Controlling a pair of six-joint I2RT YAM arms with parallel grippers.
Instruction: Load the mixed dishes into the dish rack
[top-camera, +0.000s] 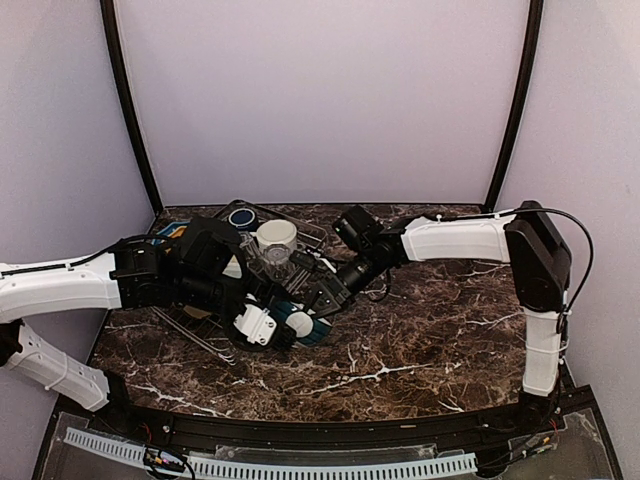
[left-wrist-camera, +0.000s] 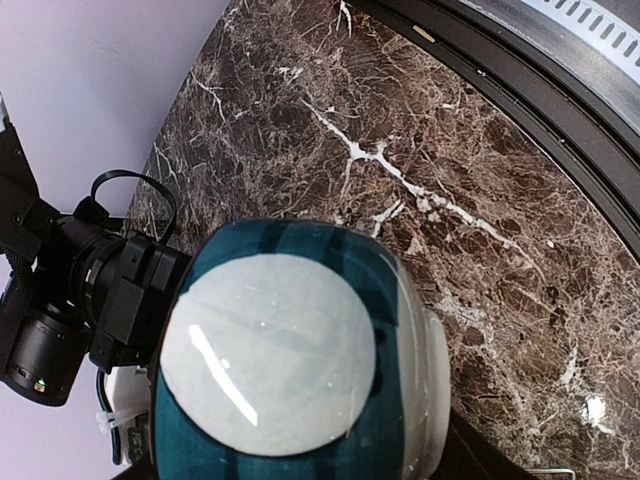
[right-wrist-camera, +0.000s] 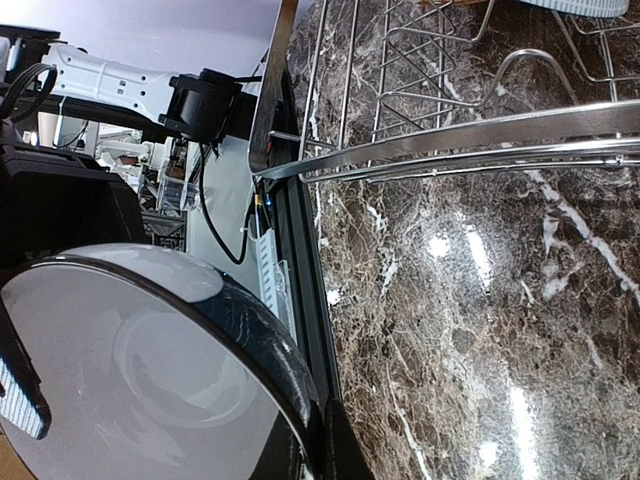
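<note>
The pale-teal bowl (top-camera: 308, 328) hangs on its side over the table, just right of the dish rack (top-camera: 195, 330). In the left wrist view its pale base and teal wall (left-wrist-camera: 270, 350) fill the space between my left gripper's (top-camera: 283, 327) jaws. One white finger (left-wrist-camera: 435, 375) lies against the bowl's side and the other is hidden behind it. My right gripper (top-camera: 322, 300) is shut on the bowl's dark rim (right-wrist-camera: 250, 320), with its black fingers (right-wrist-camera: 340, 460) pinching the edge. In the rack stand a cream mug (top-camera: 277, 237), a dark blue mug (top-camera: 240, 216) and a clear ribbed glass (top-camera: 278, 268).
The rack's silver wire rim (right-wrist-camera: 450, 145) runs across the right wrist view, above brown marble. Plate edges in blue and yellow (top-camera: 172, 232) show at the rack's far left, behind my left arm. The table's black front rail (left-wrist-camera: 560, 90) lies near the bowl.
</note>
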